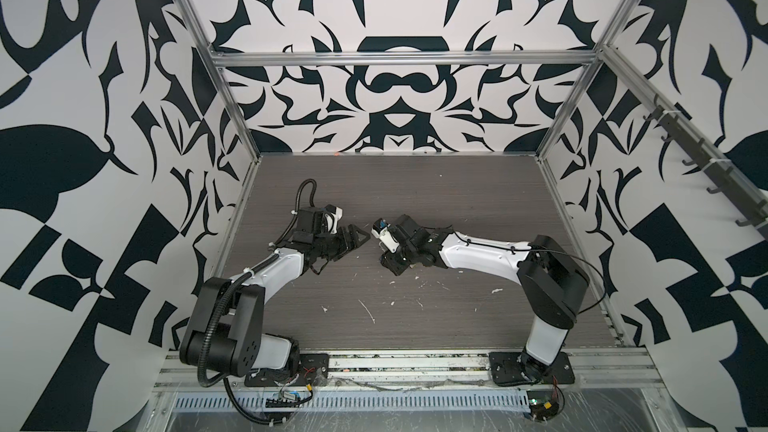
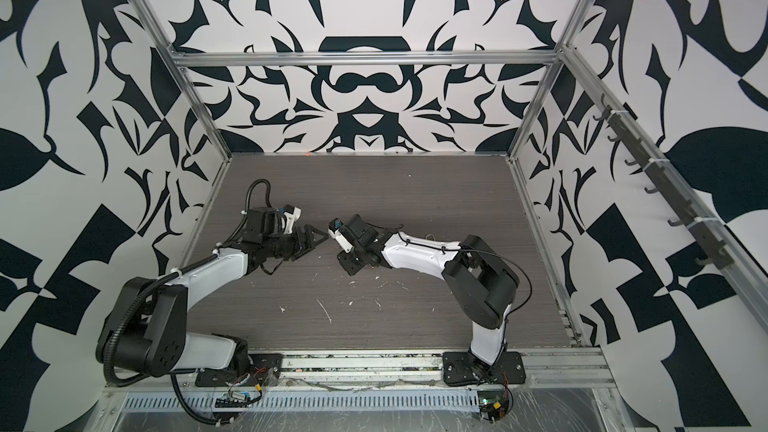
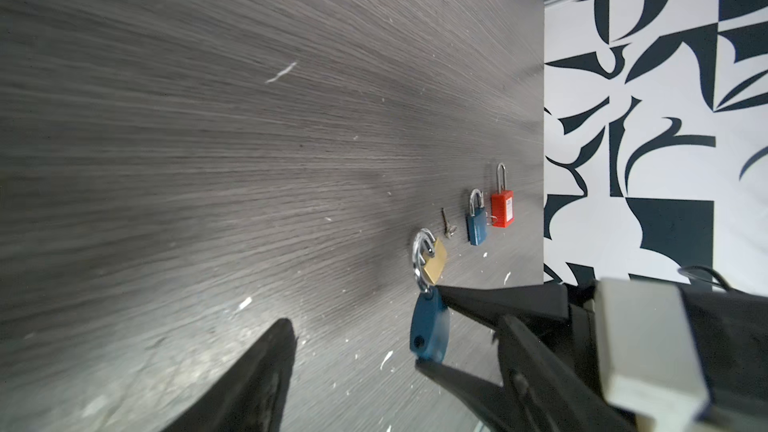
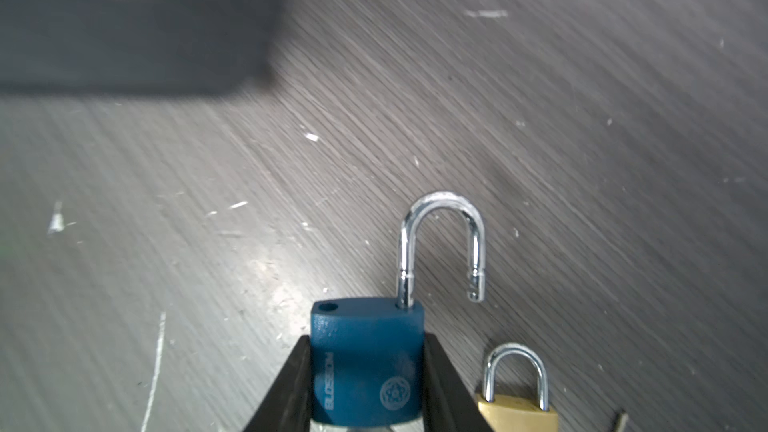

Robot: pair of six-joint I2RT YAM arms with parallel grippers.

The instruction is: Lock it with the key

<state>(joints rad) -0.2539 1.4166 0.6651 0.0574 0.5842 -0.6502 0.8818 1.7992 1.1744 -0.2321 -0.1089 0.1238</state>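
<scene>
The right hand (image 4: 368, 340) clamps the blue padlock (image 4: 365, 371), shackle open, at lower centre of the right wrist view. The left hand (image 1: 349, 245) gapes empty. The key (image 3: 447, 224) lies on the table (image 3: 208, 160).

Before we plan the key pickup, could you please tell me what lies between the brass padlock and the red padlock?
A small key and then a blue padlock lie there in a row, as the left wrist view shows.
</scene>
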